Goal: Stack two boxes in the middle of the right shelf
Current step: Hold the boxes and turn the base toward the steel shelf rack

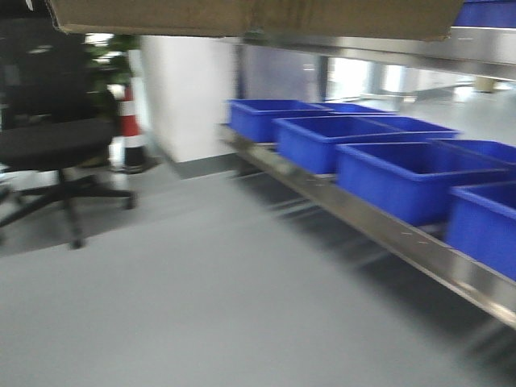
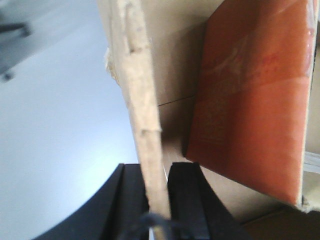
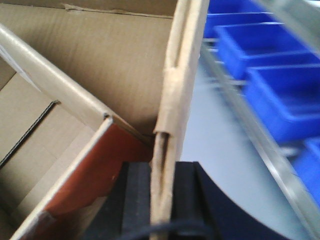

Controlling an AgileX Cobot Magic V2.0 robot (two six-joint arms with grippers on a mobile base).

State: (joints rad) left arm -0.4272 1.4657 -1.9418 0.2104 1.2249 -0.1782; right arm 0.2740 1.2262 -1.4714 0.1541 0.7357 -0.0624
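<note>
Grey floor ahead, shelf [image 1: 387, 234] with blue bins [image 1: 403, 173] alongside. Box [image 1: 242, 16] held high, left jaws and right jaws clenched on its walls. Placing and stacking look undone.

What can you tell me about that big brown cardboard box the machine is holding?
The plain brown corrugated cardboard box is open-topped and held aloft, its underside filling the front view's top edge. The left gripper and right gripper each pinch a frayed side wall between black pads. Inside, an orange-red panel shows.
</note>
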